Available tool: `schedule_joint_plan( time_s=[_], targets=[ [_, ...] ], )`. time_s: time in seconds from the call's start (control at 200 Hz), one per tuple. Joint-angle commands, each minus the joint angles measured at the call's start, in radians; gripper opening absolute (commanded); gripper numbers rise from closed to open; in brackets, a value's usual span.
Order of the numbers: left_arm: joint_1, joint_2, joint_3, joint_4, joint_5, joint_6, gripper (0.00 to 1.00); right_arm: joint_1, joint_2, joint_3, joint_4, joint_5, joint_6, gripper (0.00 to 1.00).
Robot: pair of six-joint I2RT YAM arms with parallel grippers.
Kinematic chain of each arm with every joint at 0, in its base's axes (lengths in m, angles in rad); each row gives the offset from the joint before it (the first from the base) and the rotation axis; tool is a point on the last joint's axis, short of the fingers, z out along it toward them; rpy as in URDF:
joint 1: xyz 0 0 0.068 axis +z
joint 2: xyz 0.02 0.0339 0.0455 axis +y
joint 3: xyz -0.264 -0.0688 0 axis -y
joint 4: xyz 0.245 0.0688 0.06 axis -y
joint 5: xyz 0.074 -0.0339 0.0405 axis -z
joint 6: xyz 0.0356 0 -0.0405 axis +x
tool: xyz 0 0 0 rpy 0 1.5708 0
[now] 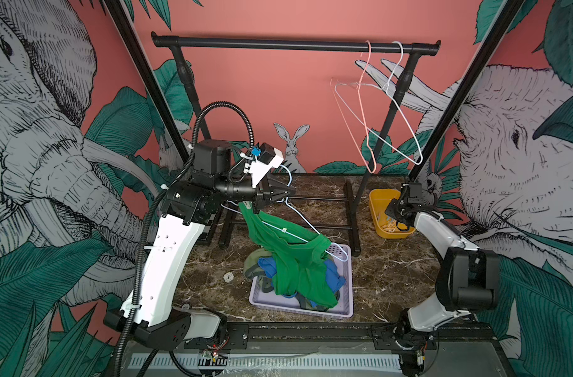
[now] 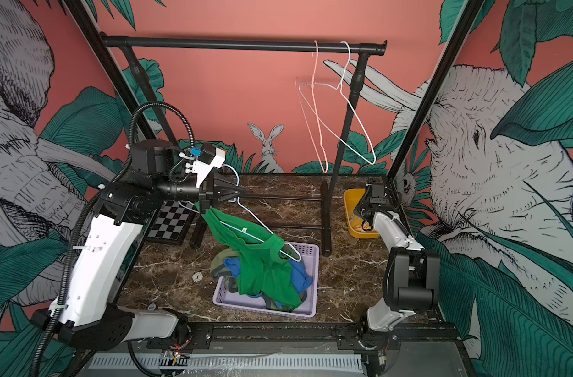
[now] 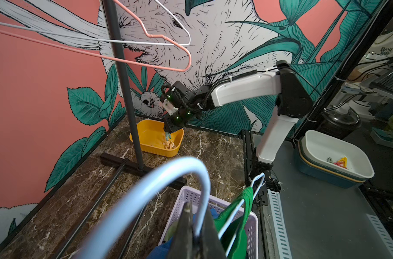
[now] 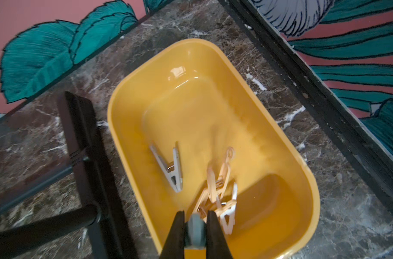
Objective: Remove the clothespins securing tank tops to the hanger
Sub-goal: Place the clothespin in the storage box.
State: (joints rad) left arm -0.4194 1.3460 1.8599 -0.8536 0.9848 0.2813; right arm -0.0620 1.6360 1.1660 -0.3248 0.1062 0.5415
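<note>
The left gripper [image 1: 286,192] is pinching shut on the neck of a pale-blue wire hanger [image 3: 184,161], holding it tilted above the lavender basket [image 1: 343,287]. The green tank top [image 1: 294,261] threaded on it is draping into that basket over the blue top [image 1: 267,264] and olive top [image 1: 255,256]. Well behind the basket, to its right, the right gripper [image 4: 195,216] is clamping a mint clothespin [image 4: 194,233] between nearly closed jaws over a yellow tub [image 4: 213,107], where loose clothespins [image 4: 172,168] in grey, pale orange and white are lying.
</note>
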Motion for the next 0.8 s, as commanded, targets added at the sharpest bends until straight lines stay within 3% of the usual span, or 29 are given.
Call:
schedule_joint_plan(
  time_s=[0.0, 0.275, 0.435, 0.53, 0.795],
  targets=[
    [-0.007, -0.033, 0.007, 0.025, 0.026, -0.002, 0.00, -0.011, 0.053, 0.017, -0.004, 0.021, -0.015, 0.00],
    [-0.007, -0.026, 0.006, 0.043, 0.031, -0.023, 0.00, -0.022, 0.140, 0.043, -0.036, -0.025, -0.022, 0.00],
    [-0.008, -0.029, 0.000, 0.049, 0.026, -0.029, 0.00, -0.024, 0.129, 0.043, -0.041, -0.027, -0.038, 0.28],
    [-0.010, -0.030, -0.006, 0.055, 0.032, -0.034, 0.00, -0.025, 0.107, 0.036, -0.046, -0.023, -0.043, 0.38],
    [-0.010, -0.020, 0.011, 0.043, 0.010, -0.031, 0.00, -0.033, -0.069, -0.042, -0.047, -0.016, -0.047, 0.48]
  ],
)
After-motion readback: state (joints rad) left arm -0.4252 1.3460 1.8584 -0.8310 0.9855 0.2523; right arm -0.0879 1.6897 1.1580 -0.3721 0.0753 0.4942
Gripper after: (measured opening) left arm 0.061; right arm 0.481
